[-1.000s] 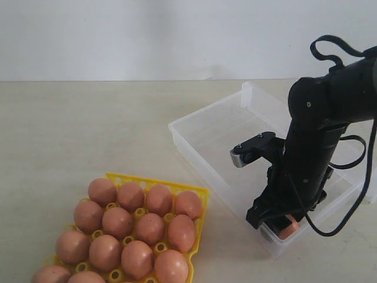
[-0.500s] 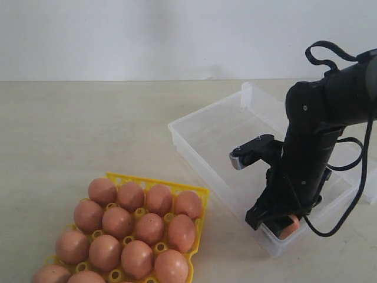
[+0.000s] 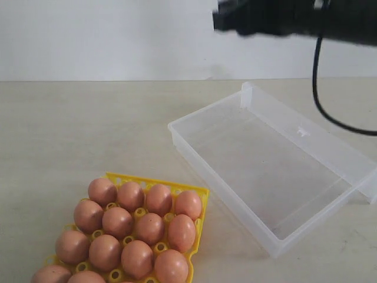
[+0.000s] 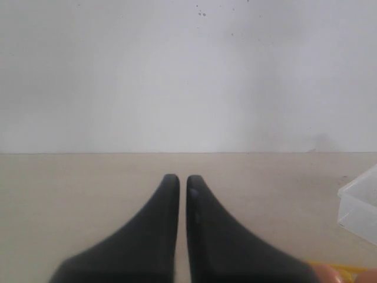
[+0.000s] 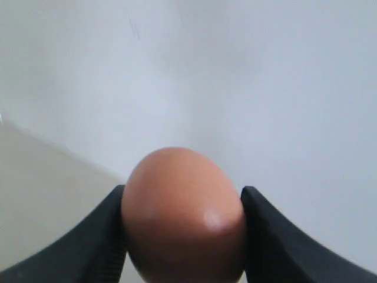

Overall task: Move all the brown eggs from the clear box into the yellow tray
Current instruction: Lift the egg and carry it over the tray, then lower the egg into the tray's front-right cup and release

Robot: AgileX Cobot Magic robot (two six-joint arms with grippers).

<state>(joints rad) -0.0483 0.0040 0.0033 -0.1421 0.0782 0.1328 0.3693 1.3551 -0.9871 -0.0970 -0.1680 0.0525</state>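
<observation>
Right claw [image 5: 184, 197] grasping a brown egg [image 5: 182, 227]; left claw [image 4: 178, 183] clenched. Hazard: smooth shell slipping, or striking seated eggs [image 3: 149, 227] in yellow tray [image 3: 158, 180] at 7 o'clock.

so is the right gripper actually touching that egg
Touching. The right wrist view shows the right gripper closed on the brown egg, both fingers pressed against its sides with no gap.

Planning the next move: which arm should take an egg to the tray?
Right. The right gripper already holds an egg, and the box has none left. The left gripper is shut on nothing. The tray waits.
</observation>
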